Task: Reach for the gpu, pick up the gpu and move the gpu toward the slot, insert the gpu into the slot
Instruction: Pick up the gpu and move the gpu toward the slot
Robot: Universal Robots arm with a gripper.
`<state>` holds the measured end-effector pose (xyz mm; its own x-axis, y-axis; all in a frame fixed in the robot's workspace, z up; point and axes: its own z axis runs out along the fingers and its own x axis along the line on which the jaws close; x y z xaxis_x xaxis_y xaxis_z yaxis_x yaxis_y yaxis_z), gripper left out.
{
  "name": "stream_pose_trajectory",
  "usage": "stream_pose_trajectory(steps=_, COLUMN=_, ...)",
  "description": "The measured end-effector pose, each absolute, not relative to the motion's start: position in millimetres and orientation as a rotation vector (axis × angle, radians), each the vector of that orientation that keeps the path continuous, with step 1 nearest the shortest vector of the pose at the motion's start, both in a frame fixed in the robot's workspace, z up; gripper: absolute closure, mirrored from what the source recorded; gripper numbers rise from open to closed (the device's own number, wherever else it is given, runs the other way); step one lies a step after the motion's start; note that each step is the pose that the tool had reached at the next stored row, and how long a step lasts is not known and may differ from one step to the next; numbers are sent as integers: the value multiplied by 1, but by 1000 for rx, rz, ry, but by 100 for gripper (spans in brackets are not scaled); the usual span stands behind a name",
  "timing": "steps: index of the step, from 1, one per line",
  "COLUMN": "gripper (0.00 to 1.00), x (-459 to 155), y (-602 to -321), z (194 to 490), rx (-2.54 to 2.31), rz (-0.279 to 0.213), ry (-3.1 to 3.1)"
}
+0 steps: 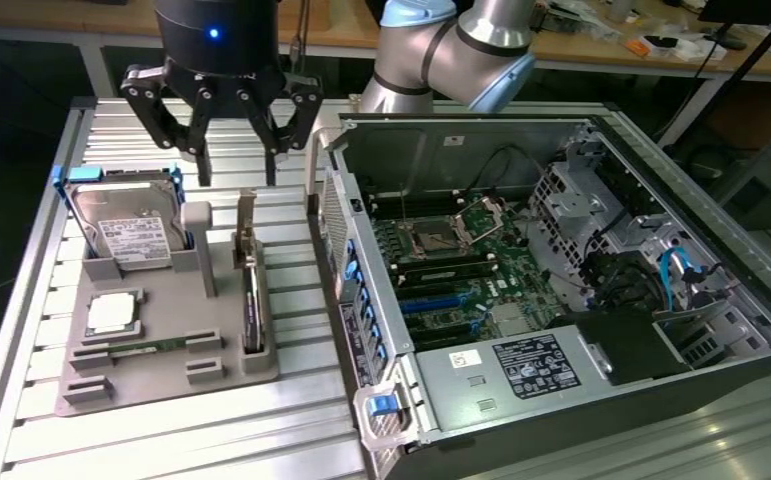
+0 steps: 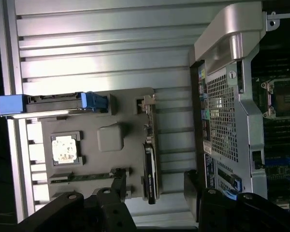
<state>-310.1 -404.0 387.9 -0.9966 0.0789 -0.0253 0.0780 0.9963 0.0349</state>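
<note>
Black multi-fingered gripper (image 1: 238,168) hangs over the far end of the flat grey plastic parts holder (image 1: 225,375), fingers (image 2: 119,183) spread wide, holding nothing. It touches nothing.

The holder sits on the ribbed aluminium table (image 1: 38,330), on the exterior view's left, and has four parts in it:
- The gpu (image 1: 249,300), a thin black card with a silver end bracket, stands on its long edge in the narrow groove on the holder's side nearest the case. Its bracket end is toward the gripper. In the wrist view the card (image 2: 150,164) lies below the gripper, in line with the gap between the spread fingers.
- A silver labelled hard drive (image 1: 125,228) with blue side rails leans in the rear cradle.
- A square silver processor chip (image 1: 112,312) lies flat in its pocket.
- A small bare green memory stick (image 1: 145,347) sits in a slot just in front of the chip.

An open dark-grey metal computer case (image 1: 599,125) lies on its side just beside the holder, on the exterior view's right. Inside it is a green motherboard (image 1: 459,275) with blue slots, plus cables and a black labelled box.
</note>
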Motion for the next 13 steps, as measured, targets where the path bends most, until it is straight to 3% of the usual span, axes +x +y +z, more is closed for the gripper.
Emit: stream_pose_trajectory(steps=13, gripper=40, x=-310, y=-404, z=364, rx=125, rz=39, ry=3112)
